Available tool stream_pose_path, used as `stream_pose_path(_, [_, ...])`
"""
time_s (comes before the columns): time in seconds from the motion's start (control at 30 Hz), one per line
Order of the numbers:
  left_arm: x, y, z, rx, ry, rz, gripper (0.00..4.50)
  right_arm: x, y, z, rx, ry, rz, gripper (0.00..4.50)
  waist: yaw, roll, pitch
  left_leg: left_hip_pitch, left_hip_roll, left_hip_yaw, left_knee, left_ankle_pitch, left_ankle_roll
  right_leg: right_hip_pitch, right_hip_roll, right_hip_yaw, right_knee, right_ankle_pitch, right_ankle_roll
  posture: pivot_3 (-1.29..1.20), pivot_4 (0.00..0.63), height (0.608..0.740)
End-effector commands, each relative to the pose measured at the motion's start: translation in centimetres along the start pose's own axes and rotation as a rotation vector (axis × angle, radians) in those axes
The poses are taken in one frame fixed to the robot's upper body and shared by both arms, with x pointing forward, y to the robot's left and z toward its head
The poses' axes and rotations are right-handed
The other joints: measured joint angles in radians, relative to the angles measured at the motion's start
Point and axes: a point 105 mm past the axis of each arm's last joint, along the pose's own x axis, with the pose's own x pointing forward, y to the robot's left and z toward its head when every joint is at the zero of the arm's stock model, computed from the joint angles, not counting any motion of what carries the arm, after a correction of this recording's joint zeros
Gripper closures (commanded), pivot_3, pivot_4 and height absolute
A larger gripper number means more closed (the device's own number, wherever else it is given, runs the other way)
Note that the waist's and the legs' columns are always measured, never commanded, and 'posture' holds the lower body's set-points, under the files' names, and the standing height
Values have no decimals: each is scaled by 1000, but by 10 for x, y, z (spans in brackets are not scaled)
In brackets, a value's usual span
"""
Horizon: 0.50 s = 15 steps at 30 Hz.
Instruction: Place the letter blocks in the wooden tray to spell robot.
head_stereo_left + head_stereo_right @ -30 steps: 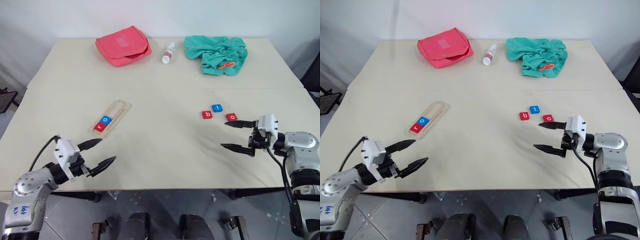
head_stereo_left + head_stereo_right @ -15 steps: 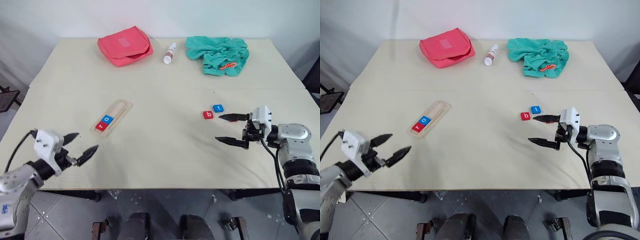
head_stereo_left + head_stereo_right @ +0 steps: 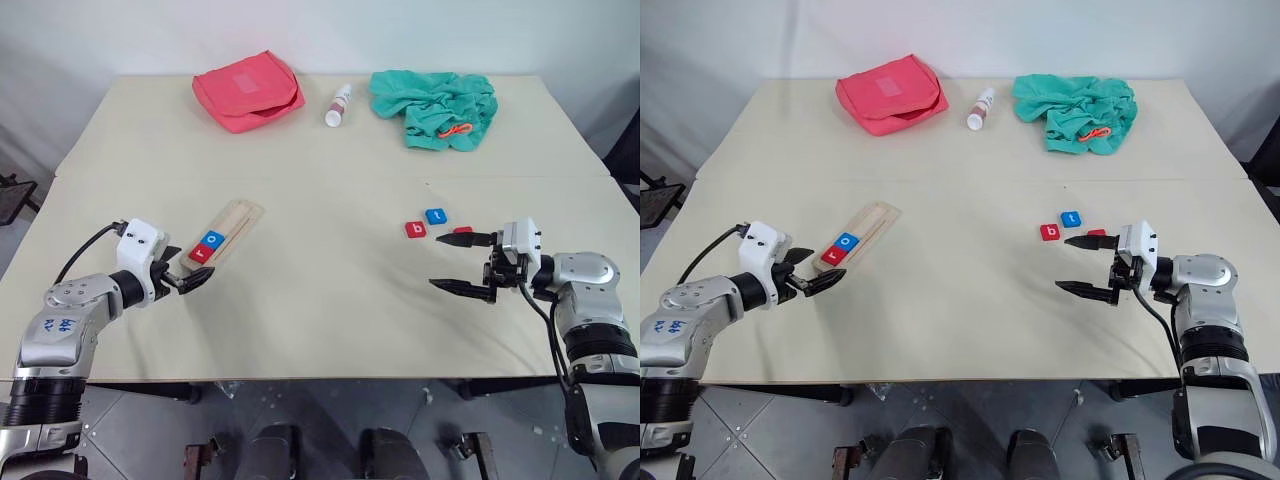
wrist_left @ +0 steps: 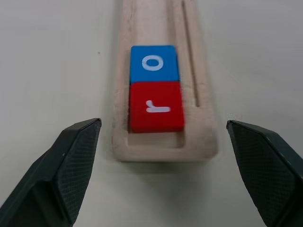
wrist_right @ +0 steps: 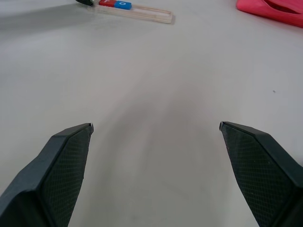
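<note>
A: Entry. We note the left gripper [image 4: 161,142] has come forward to the near end of the tray [image 3: 238,216]. A second ago it sat well back at the tabletop [image 3: 330,300] edge, apart from the tray; now its jaws stand apart on either side of the tray's end, not touching it as far as we can tell.

B: Agreed. The wrist view shows the red r [image 4: 156,106] at that end with the blue o [image 4: 154,63] touching it just beyond. Both sit in the groove. The rest of the groove is free.

A: Right gripper [image 3: 462,263]?

B: Jaws wide apart, nothing between them, pointing across toward the tray side. It has barely shifted. The upper finger lies just beside the red o [image 3: 462,231], partly covering it. The red b [image 3: 415,229] and blue t [image 3: 435,215] lie near, on the far side, touching nothing but the tabletop.

A: So two of five letters placed. We judge the left approach as a move to steady or nudge the tray, or square up r and o, but we cannot settle which.

B: Next letter needed is b. The right gripper is the closer one, its upper finger reaching past o to just short of b.

A: Other difference from the earlier frame: o was in plain sight beside the finger; now the finger overlaps it. Pouch [image 3: 247,89], bottle [image 3: 338,104] and green cloth [image 3: 433,105] unchanged at the far edge.
</note>
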Motion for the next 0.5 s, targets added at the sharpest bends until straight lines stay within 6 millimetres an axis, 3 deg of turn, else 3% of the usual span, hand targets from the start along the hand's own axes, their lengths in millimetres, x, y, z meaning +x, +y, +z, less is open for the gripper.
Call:
stream_pose_path(0.03, [6, 2, 3, 32, 11, -4, 0, -10, -1, 9, -45, -11, -6, 35, 0, 0, 0, 0, 0, 0, 0, 0, 0, 0, 0, 0, 0, 0, 0, 0, 150, 740])
stream_pose_path(0.5, [28, -3, -6, 31, 109, -67, 0, -10, 0, 11, -56, -14, -18, 35, 9, 0, 0, 1, -3, -2, 3, 0, 1, 0, -3, 0, 7, 0, 0, 0, 150, 740])
